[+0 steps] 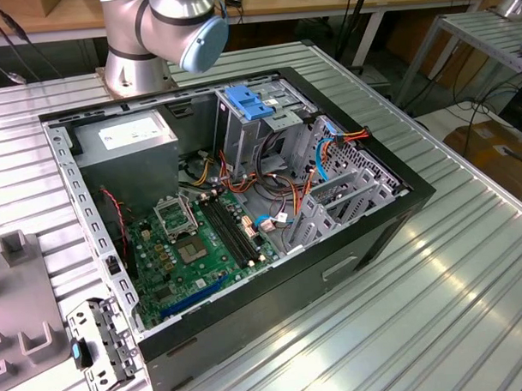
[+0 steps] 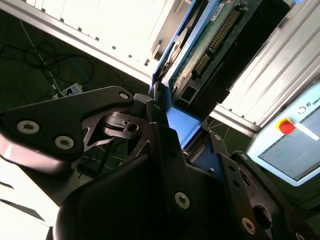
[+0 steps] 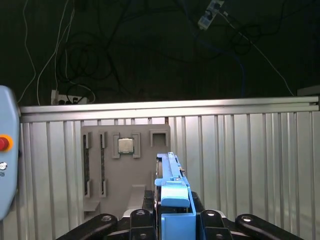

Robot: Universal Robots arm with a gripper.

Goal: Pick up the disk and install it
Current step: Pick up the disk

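Observation:
In both wrist views my gripper (image 2: pixel 167 122) (image 3: pixel 172 212) is shut on the disk. The disk (image 2: pixel 200 47) is held on edge, with its green circuit-board underside, a connector row and a blue side rail showing in the second wrist view. In the first wrist view the disk (image 3: pixel 171 187) shows as a blue rail rising between the black fingers (image 3: pixel 149 199), above the ribbed metal table. The open computer case (image 1: pixel 349 252) lies on its side in the exterior view. Inside it, the grey drive cage with a blue latch (image 1: pixel 249 103) stands at the far end.
The arm's base and elbow (image 1: pixel 165 27) stand behind the case. Inside are a motherboard (image 1: pixel 194 241), a grey power supply (image 1: pixel 130 131) and loose cables (image 1: pixel 282 182). A grey fixture block (image 3: pixel 125 165) holds a chip. A metal bracket (image 1: pixel 99 347) and a pendant (image 2: pixel 290 145) are nearby.

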